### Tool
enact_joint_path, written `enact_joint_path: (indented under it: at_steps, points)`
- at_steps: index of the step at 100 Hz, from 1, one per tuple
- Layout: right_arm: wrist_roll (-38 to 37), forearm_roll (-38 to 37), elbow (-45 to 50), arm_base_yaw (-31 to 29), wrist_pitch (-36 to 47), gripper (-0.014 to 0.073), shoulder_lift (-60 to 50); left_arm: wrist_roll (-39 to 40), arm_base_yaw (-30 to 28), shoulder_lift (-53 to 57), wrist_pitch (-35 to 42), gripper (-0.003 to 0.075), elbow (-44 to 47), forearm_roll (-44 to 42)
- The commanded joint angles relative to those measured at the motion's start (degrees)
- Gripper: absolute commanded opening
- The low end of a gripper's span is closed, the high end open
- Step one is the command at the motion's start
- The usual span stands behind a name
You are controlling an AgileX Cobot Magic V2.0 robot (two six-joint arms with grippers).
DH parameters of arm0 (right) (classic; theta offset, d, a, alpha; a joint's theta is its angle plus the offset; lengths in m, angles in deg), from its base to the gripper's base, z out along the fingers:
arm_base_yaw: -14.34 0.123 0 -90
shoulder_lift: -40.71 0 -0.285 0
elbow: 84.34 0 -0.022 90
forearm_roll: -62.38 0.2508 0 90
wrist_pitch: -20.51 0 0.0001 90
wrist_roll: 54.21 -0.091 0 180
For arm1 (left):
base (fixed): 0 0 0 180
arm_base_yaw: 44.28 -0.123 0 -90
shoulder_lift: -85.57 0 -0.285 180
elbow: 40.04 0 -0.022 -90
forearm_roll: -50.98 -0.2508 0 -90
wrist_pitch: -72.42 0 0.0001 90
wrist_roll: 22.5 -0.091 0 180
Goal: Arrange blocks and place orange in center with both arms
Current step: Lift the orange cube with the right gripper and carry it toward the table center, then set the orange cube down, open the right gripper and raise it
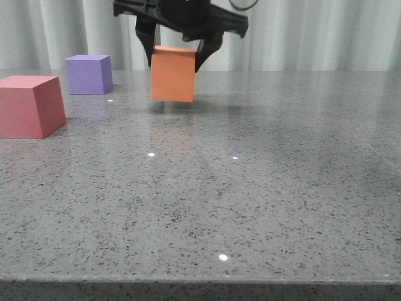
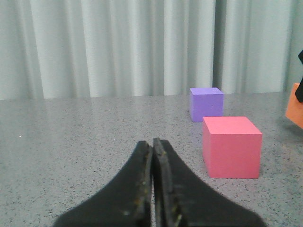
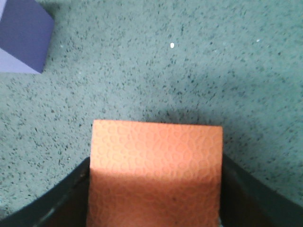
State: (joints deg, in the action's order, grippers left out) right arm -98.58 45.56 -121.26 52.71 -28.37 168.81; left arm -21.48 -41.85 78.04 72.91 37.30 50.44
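The orange block (image 1: 173,74) was held clamped in the right pincer (image 1: 176,55), lifted clear of the tabletop (image 1: 250,188). The purple block (image 1: 89,74) and red block (image 1: 30,105) stood to its left, unarranged. The left pincer (image 2: 153,146) was pressed together, empty.

Nearest cube (image 1: 28,105) far left, second cube (image 1: 89,74) behind, third cube (image 1: 173,74) rightward.

Grey speckled stone table (image 1: 263,200); red-pink cube (image 1: 29,105) at left edge; purple cube (image 1: 89,74) behind it, apart.
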Motion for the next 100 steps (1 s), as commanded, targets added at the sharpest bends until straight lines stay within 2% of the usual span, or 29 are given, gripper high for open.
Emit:
enact_joint_path:
  at_steps: [1, 12, 19, 40, 69, 100]
  points:
    - [-0.4, -2.3, -1.9, 0.0, 1.7, 0.0304, -2.4, -0.1, 0.4, 2.1, 4.7, -0.002, 2.5, 0.0]
    - [-0.4, -2.2, -1.9, 0.0, 1.7, 0.0312, -1.6, -0.1, 0.4, 2.1, 4.7, -0.002, 2.5, 0.0]
    - [-0.4, -2.2, -1.9, 0.0, 2.0, 0.0352, -1.6, -0.1, 0.4, 2.1, 4.7, -0.002, 2.5, 0.0]
    - [-0.4, -2.3, -1.9, 0.0, 3.5, 0.0626, -1.6, -0.1, 0.4, 2.1, 4.7, -0.002, 2.5, 0.0]
    - [0.1, -2.3, -2.0, 0.0, 1.9, 0.0604, -3.1, -0.1, 0.4, 2.1, 4.7, -0.002, 2.5, 0.0]
    - [12.4, -2.5, -1.9, -1.2, 1.1, 0.0604, -10.3, -0.1, 0.4, 2.1, 4.7, -0.002, 2.5, 0.0]
